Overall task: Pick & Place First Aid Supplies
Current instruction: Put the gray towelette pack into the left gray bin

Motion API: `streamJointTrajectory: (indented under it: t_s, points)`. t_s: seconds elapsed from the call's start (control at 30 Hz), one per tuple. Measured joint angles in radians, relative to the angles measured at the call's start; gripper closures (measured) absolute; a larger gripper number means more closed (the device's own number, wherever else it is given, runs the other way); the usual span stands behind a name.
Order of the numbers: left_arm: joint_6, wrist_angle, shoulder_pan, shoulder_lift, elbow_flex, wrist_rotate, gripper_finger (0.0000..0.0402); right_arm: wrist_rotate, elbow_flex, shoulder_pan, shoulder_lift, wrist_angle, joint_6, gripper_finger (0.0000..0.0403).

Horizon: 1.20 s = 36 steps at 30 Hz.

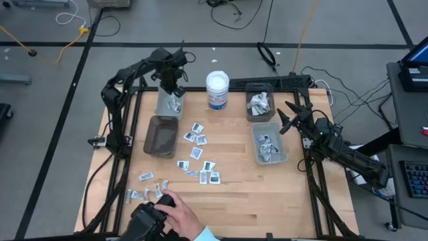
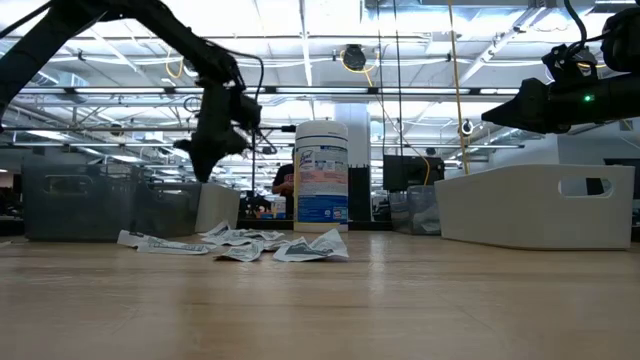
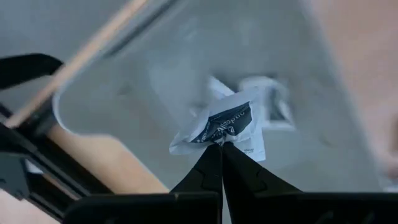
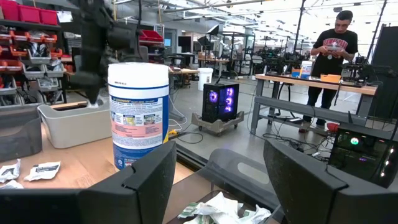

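The first aid supplies are small white packets with dark print, scattered flat on the wooden table [image 1: 197, 137], [image 2: 240, 243]. My left gripper [image 1: 175, 89] hangs at the far left over a small light-grey bin [image 1: 161, 109] and is shut on one white packet [image 3: 225, 123]. Other packets [image 3: 268, 104] lie on that bin's floor. My right gripper [image 1: 289, 118] waits open at the table's right edge, level and holding nothing, beside two grey bins [image 1: 253, 88], [image 1: 283, 142] that hold packets. My left gripper pinches the packet's lower edge [image 3: 217, 138] between its two shut fingertips. The fingers come from above, pointing down. The packet is crumpled and lifted clear, above the grey bin's floor [image 3: 155, 81].
A dark bin [image 1: 160, 136] stands just nearer than the light-grey one. A white round tub with a blue label [image 1: 217, 90] stands at the far middle. A person's hand [image 1: 177, 211] with a dark object rests at the near edge by several packets [image 1: 147, 191].
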Motion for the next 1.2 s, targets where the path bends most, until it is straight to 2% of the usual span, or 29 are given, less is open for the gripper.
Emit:
streamJointTrajectory:
  t_s: [0.23, 0.43, 0.53, 0.77, 0.9, 1.03, 1.2]
  points:
    - [-0.029, 0.179, -0.002, 0.0, -0.17, -0.001, 0.0401, 0.0, 0.0, 0.0, 0.0, 0.0, 0.0, 0.0165]
    - [-0.071, 0.235, 0.002, 0.0, -0.224, 0.033, 0.0392, 0.0, 0.0, 0.0, 0.0, 0.0, 0.0, 0.0165]
    - [-0.074, 0.25, 0.004, -0.013, -0.224, 0.031, 0.0364, 0.0, 0.0, 0.0, 0.0, 0.0, 0.0, 0.0165]
    - [-0.093, 0.275, 0.004, -0.072, -0.223, 0.019, 0.0258, 0.0, 0.0, 0.0, 0.0, 0.0, 0.0, 0.0165]
    - [-0.108, 0.249, 0.004, -0.1, -0.224, 0.019, 0.0214, 0.0, 0.0, 0.0, 0.0, 0.0, 0.0, 0.0165]
    - [-0.135, 0.213, -0.001, -0.147, -0.224, 0.014, 0.0192, 0.0, 0.0, 0.0, 0.0, 0.0, 0.0, 0.0165]
    - [-0.155, 0.171, -0.011, -0.211, -0.224, 0.013, 0.0188, 0.0, 0.0, 0.0, 0.0, 0.0, 0.0, 0.0165]
